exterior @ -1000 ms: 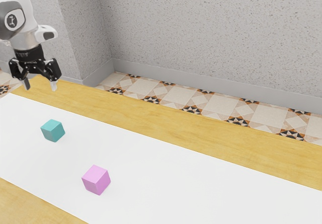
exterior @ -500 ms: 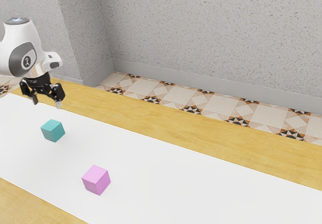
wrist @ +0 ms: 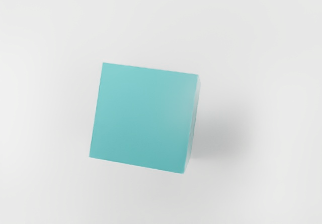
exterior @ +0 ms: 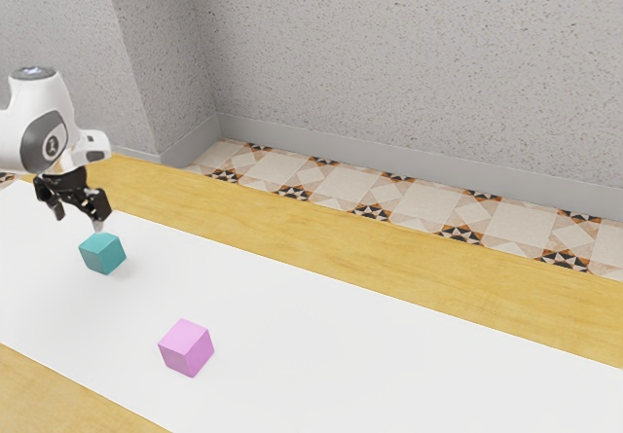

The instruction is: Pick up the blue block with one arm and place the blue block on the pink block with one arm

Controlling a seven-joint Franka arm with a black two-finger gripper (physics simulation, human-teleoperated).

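The fingers [exterior: 98, 219] are spread wide and hold nothing. They point down from the white arm [exterior: 34, 126], which comes in at the exterior view's left. They hang just above the blue block [exterior: 102, 252] and do not touch it.

The blue block lies flat on the white sheet [exterior: 389, 355] that covers the middle of the desk [exterior: 389, 248], towards the end of the desk at the exterior view's left and closer to the desk's far edge than to its near one. It looks more teal than blue. In the wrist view the blue block [wrist: 143, 118] sits about under the middle of the hand, top face up and turned a little askew, with a soft shadow on the sheet along one side.

The pink block [exterior: 186, 346] also lies on the white sheet, closer to the desk's near edge and towards the exterior view's right of the blue block. The two blocks are apart, with bare sheet between them.

A strip of bare wood runs along the desk's far edge. Beyond it are a patterned tile floor [exterior: 419, 199] and a speckled grey wall [exterior: 389, 54].
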